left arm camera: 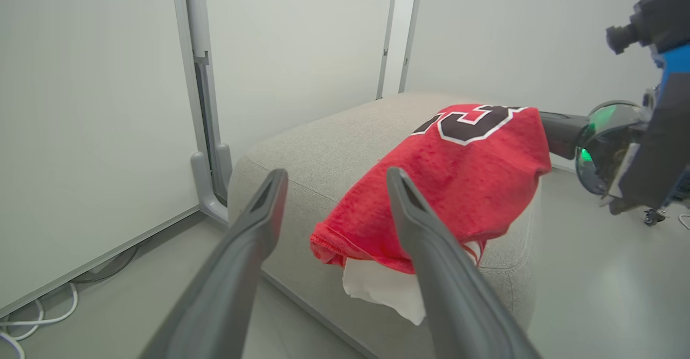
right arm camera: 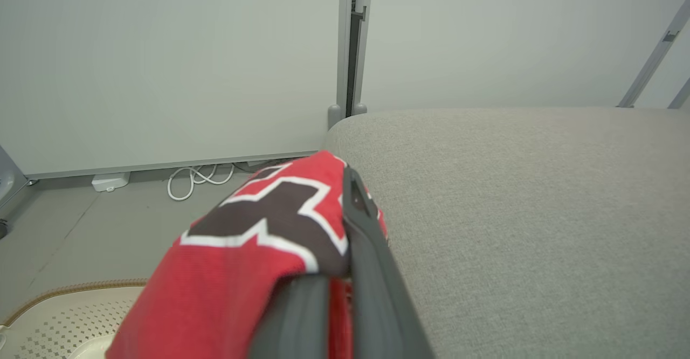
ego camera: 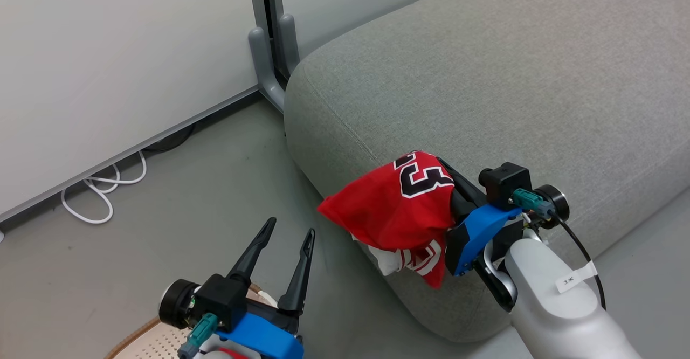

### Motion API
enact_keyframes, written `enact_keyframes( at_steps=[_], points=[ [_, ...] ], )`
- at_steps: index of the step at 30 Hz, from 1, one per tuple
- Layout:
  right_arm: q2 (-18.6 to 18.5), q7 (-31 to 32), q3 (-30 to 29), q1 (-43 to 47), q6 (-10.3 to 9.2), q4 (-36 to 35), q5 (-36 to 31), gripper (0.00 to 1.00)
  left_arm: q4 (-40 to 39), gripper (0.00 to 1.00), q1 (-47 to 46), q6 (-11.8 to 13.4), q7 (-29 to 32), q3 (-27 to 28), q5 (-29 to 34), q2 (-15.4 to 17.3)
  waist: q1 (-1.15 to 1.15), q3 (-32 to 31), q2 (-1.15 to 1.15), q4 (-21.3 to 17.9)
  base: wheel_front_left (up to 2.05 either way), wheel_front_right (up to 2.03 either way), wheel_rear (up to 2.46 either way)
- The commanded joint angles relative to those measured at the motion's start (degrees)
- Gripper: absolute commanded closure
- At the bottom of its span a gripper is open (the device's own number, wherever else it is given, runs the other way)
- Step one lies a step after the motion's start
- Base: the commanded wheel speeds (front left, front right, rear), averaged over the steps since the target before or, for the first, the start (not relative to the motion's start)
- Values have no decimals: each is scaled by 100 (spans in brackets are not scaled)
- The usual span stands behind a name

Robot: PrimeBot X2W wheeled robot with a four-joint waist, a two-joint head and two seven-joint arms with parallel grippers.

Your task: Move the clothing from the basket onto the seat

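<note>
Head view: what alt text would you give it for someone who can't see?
The right gripper, shut on a red jersey, holds it at the rounded near edge of a large grey seat. The left gripper is open at lower left, above a corner of the cream basket.

Clothing (ego camera: 399, 208) at seat (ego camera: 485, 78) near edge

The clothing (ego camera: 399, 208) is 1 bunched red jersey with black numerals edged in white and a white fold showing underneath. It sits over the near rounded corner of the seat (ego camera: 485, 78), its lower folds hanging down the side. The seat is a broad grey fabric cushion with a seam line. The cream perforated basket (ego camera: 156, 343), brown-rimmed, stands on the floor nearby.
</note>
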Motion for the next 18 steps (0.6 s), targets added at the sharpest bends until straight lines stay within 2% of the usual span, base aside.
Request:
enact_keyframes(
  at_steps=[1,13,18],
  points=[
    [7,-20,-28,81,1,-47,-17,100,14,0,-96,-8,-15,-21,-12,44,0,12,0,-10,0,0,0],
    [75,-19,-224,188,1,-135,-120,100,90,0,-181,-9,-16,-110,-78,139,0,43,0,-19,0,0,0],
    [93,-20,-277,-79,1,-75,100,100,10,0,-173,-9,-16,-29,-19,171,0,174,0,-28,0,0,0]
  ],
)
